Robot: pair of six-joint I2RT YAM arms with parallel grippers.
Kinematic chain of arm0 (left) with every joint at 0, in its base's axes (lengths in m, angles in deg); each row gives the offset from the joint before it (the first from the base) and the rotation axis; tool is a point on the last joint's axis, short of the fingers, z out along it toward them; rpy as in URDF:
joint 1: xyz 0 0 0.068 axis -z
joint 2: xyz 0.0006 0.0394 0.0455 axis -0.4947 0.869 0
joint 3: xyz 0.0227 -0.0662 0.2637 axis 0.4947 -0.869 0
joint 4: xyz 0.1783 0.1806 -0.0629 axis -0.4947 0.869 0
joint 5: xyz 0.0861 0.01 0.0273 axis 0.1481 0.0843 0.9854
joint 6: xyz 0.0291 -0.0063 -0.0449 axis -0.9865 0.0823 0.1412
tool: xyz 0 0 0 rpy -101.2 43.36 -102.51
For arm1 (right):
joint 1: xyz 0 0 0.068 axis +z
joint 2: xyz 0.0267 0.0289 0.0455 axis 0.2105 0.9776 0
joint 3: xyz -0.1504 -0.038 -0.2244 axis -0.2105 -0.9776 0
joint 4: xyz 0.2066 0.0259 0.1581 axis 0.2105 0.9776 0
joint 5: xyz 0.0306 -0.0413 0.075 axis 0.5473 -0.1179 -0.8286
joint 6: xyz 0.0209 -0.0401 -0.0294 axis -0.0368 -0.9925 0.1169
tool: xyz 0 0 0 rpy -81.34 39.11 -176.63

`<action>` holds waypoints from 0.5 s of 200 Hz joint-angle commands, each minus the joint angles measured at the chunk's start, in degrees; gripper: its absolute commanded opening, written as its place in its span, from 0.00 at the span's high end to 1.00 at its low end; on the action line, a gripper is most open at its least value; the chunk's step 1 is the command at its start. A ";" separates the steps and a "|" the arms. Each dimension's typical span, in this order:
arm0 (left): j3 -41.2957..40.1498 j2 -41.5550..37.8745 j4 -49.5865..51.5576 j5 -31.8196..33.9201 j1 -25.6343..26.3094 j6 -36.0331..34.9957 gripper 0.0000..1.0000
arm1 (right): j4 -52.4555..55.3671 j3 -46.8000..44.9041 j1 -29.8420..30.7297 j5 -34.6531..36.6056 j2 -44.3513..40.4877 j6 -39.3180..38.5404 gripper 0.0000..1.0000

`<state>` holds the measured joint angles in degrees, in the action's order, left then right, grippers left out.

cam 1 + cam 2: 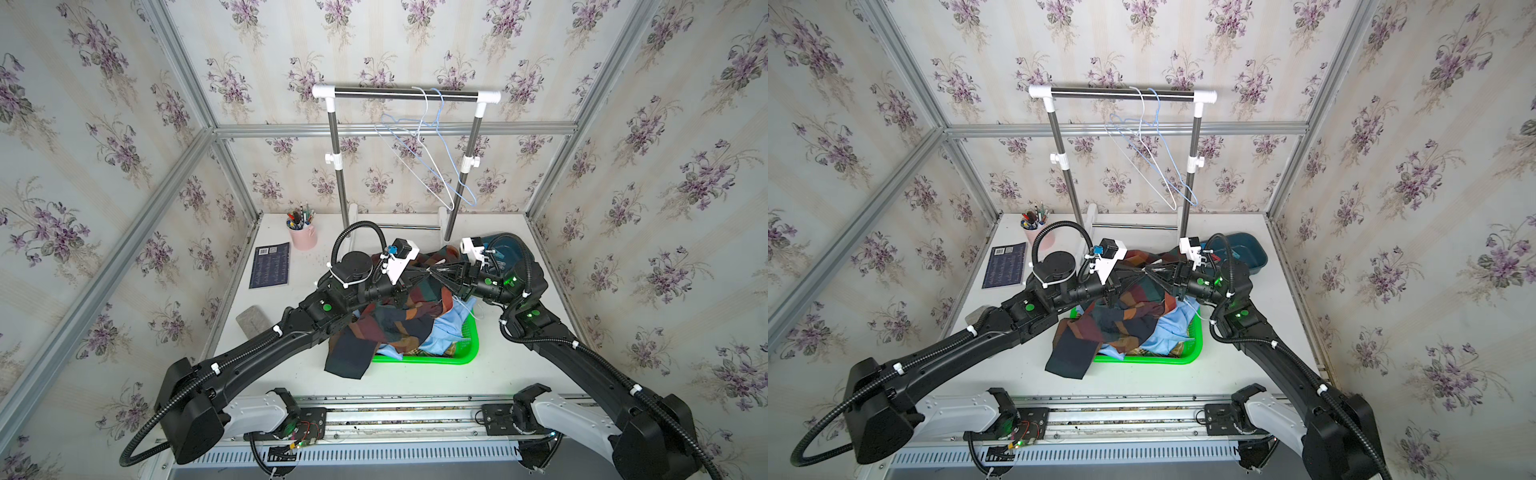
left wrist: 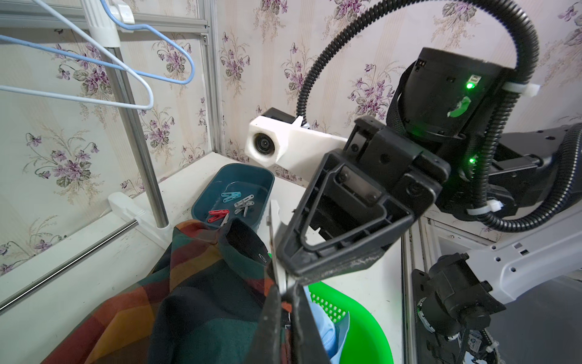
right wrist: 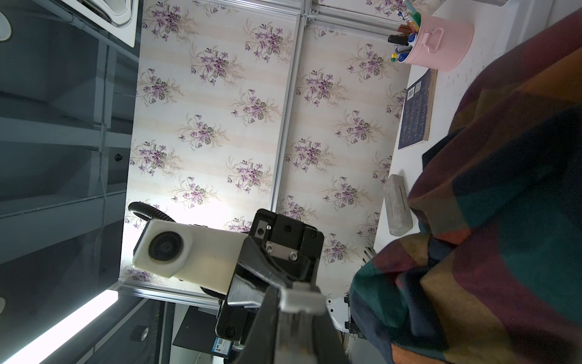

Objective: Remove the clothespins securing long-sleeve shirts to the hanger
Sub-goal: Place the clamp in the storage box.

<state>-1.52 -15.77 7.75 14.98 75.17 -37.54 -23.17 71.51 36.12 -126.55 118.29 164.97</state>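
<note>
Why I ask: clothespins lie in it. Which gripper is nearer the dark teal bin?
Right. The right gripper sits between the bin and the left gripper. The two meet tip to tip over the dark plaid shirt, with the bin beyond the right wrist.

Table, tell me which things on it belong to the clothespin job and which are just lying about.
Job: dark plaid shirt, light blue shirt, white clothespin being pinched, loose clothespins in the teal tray, hangers, green basket.
Lying about: pink pen cup, dark booklet, grey block.

Dark plaid shirt (image 1: 386, 328): heaped over light blue shirt (image 1: 451, 328) (in basket (image 1: 471, 345)), white clothespin (image 2: 274, 220) between gripper tips. Red clothespin (image 2: 218, 215), teal clothespin (image 2: 231, 196): in bin (image 2: 201, 205).
</note>
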 commanded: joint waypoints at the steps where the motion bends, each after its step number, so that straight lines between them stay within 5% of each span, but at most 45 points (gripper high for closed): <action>1: -0.41 0.05 0.69 -0.60 0.10 0.19 0.82 | -3.11 0.33 0.03 1.01 0.46 -0.36 0.92; 42: -0.28 -2.67 4.68 8.34 -0.69 -1.65 0.12 | 1.84 0.56 -4.37 2.02 0.93 -3.22 0.97; 67: -1.58 -6.96 8.41 13.13 -2.73 -3.40 0.01 | 2.86 -1.29 -18.27 -1.05 2.16 -4.68 0.98; 100: -2.47 -9.54 15.78 10.72 -3.30 -4.41 0.01 | 16.06 4.49 -31.30 5.98 11.70 -21.25 0.98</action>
<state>-3.29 -24.36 17.52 25.52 72.07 -40.69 -15.32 72.48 9.39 -125.54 124.35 156.16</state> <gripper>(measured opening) 0.992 0.127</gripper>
